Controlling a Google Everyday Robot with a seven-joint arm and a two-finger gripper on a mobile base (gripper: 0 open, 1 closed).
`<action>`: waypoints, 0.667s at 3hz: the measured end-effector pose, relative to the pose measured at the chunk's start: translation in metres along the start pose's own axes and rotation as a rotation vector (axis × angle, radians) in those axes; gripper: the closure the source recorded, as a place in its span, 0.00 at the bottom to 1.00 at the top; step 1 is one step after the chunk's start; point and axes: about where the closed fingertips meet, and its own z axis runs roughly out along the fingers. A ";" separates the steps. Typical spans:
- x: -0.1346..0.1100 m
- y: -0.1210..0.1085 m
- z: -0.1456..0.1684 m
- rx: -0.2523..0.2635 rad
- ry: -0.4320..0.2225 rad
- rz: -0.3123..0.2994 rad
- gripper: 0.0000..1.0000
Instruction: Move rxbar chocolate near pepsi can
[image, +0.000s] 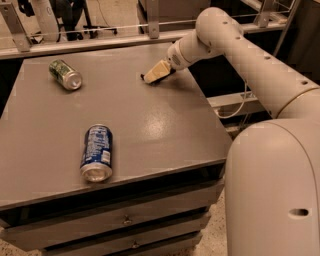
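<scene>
The pepsi can (97, 151) is blue with white lettering. It lies on its side near the table's front left, its silver end facing the front edge. My gripper (152, 75) reaches in from the right and rests low on the table at the far middle, its pale tip pointing left. A small dark shape (161, 80) shows under and beside the tip. It may be the rxbar chocolate, and most of it is hidden by the gripper. The gripper is well behind and to the right of the pepsi can.
A green can (65, 74) lies on its side at the far left of the grey table (165, 130). Drawers (125, 220) sit under the tabletop. A metal rail (100, 35) runs behind the table. My white arm and base (270, 175) fill the right side.
</scene>
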 end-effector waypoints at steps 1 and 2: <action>0.001 -0.002 0.003 -0.002 0.012 0.017 0.49; 0.011 -0.003 -0.001 -0.002 0.034 0.031 0.81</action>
